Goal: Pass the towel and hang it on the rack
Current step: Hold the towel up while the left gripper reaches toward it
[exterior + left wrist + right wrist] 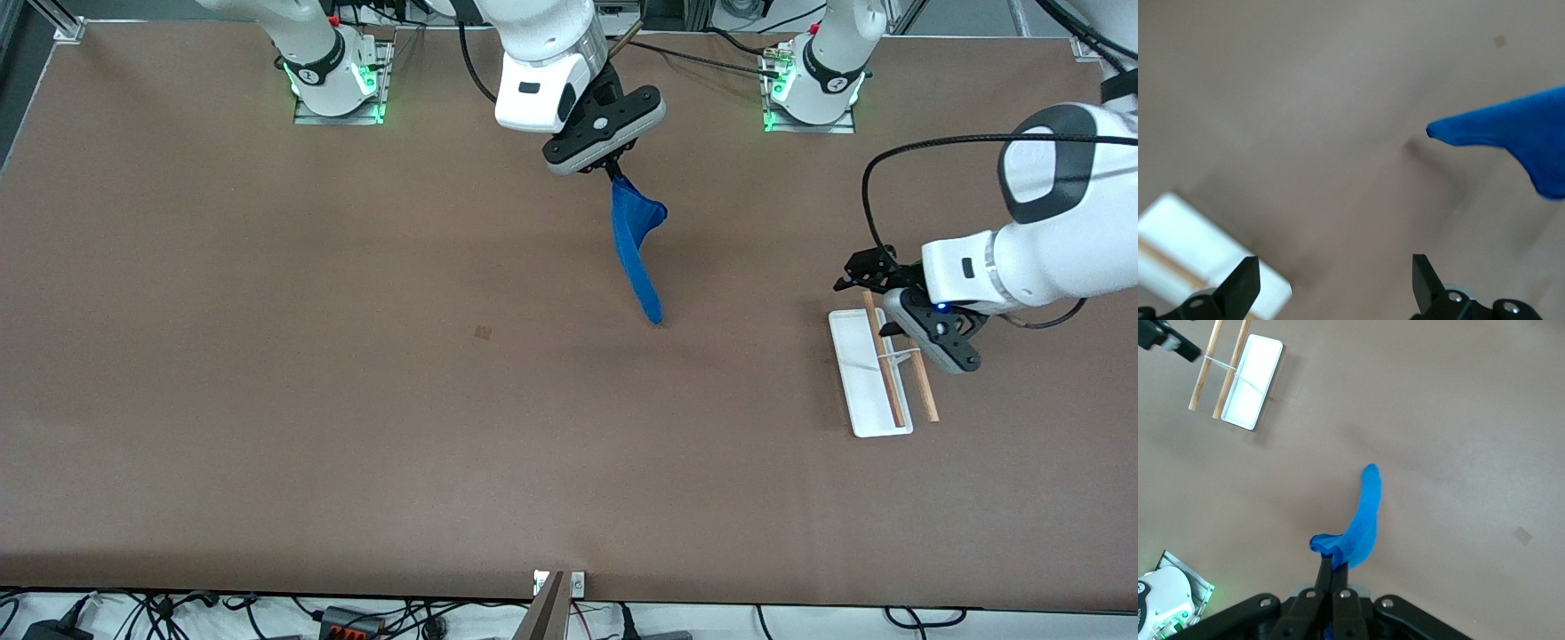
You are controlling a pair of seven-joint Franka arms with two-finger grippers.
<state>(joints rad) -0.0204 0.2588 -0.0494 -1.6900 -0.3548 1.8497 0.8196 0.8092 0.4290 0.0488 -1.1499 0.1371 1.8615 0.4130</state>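
The blue towel (636,249) hangs in a long drooping strip from my right gripper (613,173), which is shut on its top end above the middle of the table. Its low tip is in the air, well above the tabletop. The right wrist view shows the towel (1365,520) pinched in the shut right gripper (1336,570). The rack (858,391), a white tray with two wooden rods, lies toward the left arm's end. My left gripper (898,333) hovers over the rack, open and empty. In the left wrist view the left gripper (1335,277) is wide open, with the towel (1518,133) apart from it and the rack (1178,233) by one finger.
A small dark mark (483,332) sits on the brown table toward the right arm's end from the towel. The two arm bases (338,80) (813,89) stand along the edge farthest from the front camera. Cables and a power strip (347,622) lie past the nearest edge.
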